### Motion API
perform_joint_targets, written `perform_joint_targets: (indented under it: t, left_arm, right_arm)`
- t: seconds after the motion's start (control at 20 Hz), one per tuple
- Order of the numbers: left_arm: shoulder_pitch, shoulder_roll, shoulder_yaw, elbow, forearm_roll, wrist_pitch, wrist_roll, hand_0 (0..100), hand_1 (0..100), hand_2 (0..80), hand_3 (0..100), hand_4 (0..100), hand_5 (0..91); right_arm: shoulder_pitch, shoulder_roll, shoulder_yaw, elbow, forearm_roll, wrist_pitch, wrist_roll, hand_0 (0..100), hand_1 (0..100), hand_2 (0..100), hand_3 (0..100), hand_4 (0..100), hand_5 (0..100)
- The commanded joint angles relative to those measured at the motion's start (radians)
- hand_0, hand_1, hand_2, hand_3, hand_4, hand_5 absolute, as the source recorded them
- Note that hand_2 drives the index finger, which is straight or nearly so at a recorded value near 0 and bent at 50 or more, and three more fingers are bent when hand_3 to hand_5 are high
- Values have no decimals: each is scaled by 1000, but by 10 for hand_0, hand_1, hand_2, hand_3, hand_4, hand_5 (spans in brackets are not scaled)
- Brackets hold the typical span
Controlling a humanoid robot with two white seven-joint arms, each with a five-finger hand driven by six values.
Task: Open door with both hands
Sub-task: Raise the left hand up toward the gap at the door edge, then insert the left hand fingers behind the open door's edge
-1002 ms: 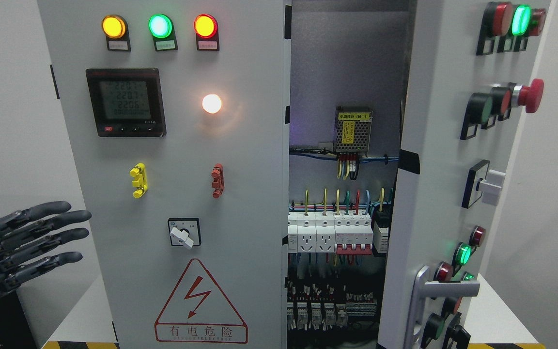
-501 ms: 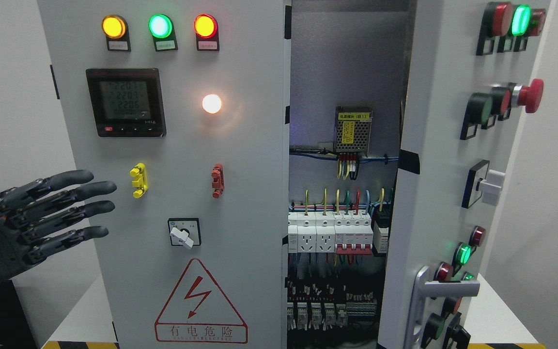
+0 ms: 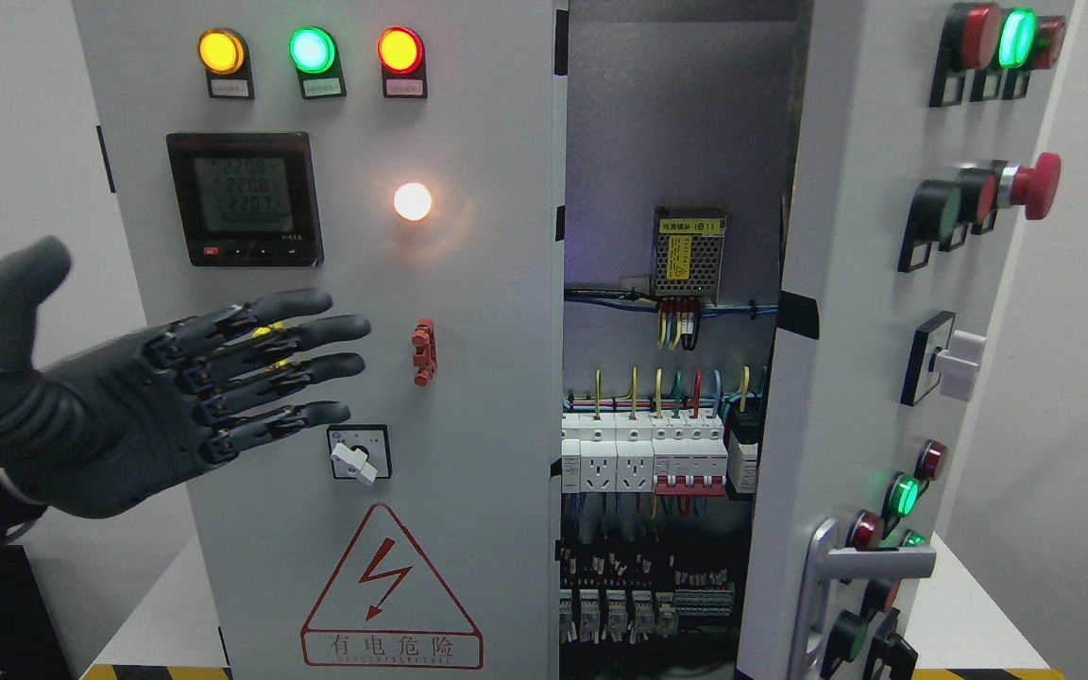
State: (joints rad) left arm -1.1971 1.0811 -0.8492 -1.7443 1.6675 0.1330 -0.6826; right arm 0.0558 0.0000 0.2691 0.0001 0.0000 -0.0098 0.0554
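Since before, we are sweeping our left hand, fingers spread and holding nothing, toward three o'clock; we should be hooking the left door edge.

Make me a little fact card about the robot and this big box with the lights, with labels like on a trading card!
Left hand: left hand, fingers spread, in front of the left door, holding nothing
Right hand: not in view
Left door: left door, shut, facing the camera
Right door: right door, swung open
Inside: wires and breakers showing between the doors
Top lights: yellow, green, red lamps lit
Warning sign: red lightning triangle low on the left door
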Motion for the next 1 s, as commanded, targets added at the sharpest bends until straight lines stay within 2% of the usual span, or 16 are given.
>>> perform_joint_targets:
  t: [0.0, 0.3, 0.65, 0.8, 0.95]
  left_arm:
    - [-168, -375, -286, 162, 0, 42, 38, 0, 0, 0, 0, 0, 0]
    - [-236, -616, -275, 267, -9, 99, 49, 0, 0, 0, 0, 0, 0]
    - [-291, -776, -261, 390, -32, 99, 51, 0, 0, 0, 0, 0, 0]
    - [-299, -825, -263, 420, -35, 99, 51, 0, 0, 0, 0, 0, 0]
    - [-299, -863, -263, 420, -64, 100, 67, 0, 0, 0, 0, 0, 0]
  right_arm:
    - [1, -12, -1, -14, 31, 4, 0, 386, 0, 0, 0, 0, 0]
    - [4, -11, -1, -22, 31, 5, -2, 386, 0, 0, 0, 0, 0]
    - [4, -11, -1, -22, 29, 5, 0, 386, 0, 0, 0, 0, 0]
    - [6, -11, -1, -22, 29, 2, 0, 386, 0, 0, 0, 0, 0]
    - [6, -17, -2, -22, 29, -1, 0, 386, 0, 0, 0, 0, 0]
